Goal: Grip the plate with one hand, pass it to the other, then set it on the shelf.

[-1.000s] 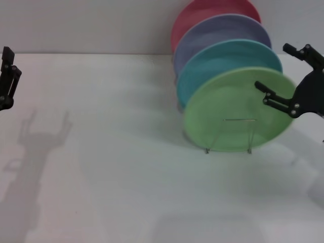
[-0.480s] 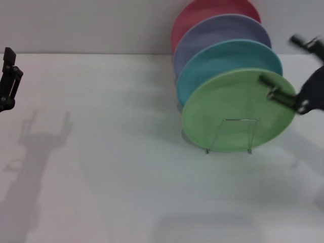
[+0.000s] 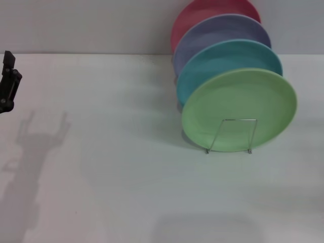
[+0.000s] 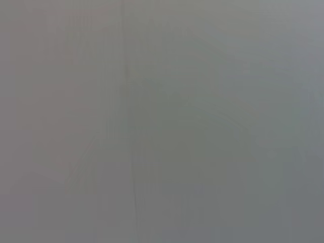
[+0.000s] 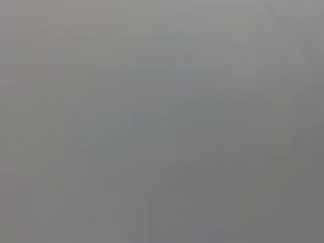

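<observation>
The light green plate (image 3: 238, 109) stands upright at the front of the silver wire shelf (image 3: 229, 135), leaning back against the plates behind it. Nothing holds it. My left gripper (image 3: 7, 86) shows only as a black part at the far left edge of the head view, well away from the plate. My right gripper is out of view. Both wrist views show only plain grey.
Behind the green plate stand a turquoise plate (image 3: 225, 56), a lavender plate (image 3: 217, 33) and a red plate (image 3: 202, 10) in the same shelf. The white table (image 3: 111, 167) stretches out in front and to the left; a grey wall is behind.
My right gripper, which was at the green plate's right rim, has drawn away to the right and left the head view. The plate stays in the shelf. The left arm has barely moved.
</observation>
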`<move>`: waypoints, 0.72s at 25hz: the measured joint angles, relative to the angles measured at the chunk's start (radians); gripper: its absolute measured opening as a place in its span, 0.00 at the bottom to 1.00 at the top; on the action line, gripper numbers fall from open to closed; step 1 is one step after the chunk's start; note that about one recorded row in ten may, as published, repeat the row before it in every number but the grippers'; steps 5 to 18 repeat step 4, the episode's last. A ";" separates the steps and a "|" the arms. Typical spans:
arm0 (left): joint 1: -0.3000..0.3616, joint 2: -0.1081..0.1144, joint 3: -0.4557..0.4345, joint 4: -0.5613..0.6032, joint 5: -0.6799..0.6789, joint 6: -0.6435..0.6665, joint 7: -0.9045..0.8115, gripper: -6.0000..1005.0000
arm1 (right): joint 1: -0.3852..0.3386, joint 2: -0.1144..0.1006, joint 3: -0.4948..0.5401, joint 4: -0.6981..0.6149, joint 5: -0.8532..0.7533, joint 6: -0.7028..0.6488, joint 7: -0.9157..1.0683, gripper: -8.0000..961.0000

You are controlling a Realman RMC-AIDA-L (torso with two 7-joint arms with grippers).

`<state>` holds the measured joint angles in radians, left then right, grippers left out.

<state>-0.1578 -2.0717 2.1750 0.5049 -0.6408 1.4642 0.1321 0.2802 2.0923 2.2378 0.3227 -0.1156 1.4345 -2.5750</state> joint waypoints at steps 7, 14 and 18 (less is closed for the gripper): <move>-0.012 -0.001 0.000 -0.018 0.000 -0.004 0.000 0.81 | -0.003 0.000 -0.001 -0.026 -0.020 -0.008 -0.044 0.86; -0.012 -0.001 0.000 -0.018 0.000 -0.004 0.000 0.81 | -0.003 0.000 -0.001 -0.026 -0.020 -0.008 -0.044 0.86; -0.012 -0.001 0.000 -0.018 0.000 -0.004 0.000 0.81 | -0.003 0.000 -0.001 -0.026 -0.020 -0.008 -0.044 0.86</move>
